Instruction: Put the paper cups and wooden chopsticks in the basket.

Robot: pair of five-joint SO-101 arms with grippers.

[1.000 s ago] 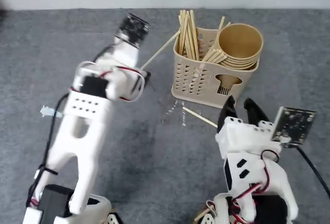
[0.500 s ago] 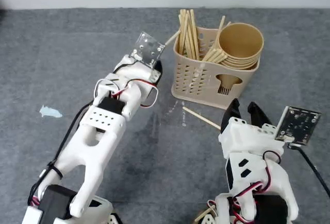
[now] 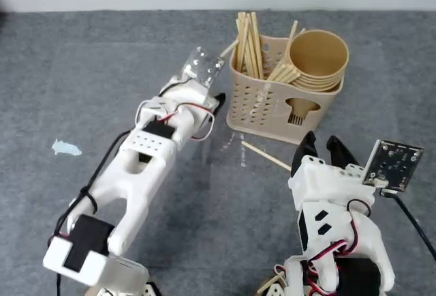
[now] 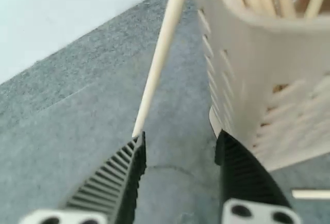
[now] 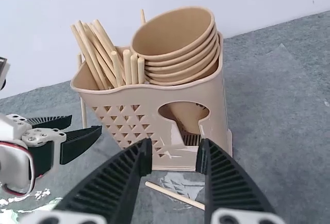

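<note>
Reach favoured my right gripper (image 3: pixel 319 139) (fingers apart): the loose chopstick (image 3: pixel 266 155) lay on the table (image 3: pixel 102 57) near its middle, between that gripper and the basket (image 3: pixel 262 108), its length across my approach. My left gripper (image 4: pixel 180 141), also apart, was near a leaning chopstick (image 4: pixel 160 53) propped against the basket's rim.

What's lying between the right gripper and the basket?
A single wooden chopstick, flat on the grey mat, in the high and right wrist views.

No legible text or labels anywhere.
</note>
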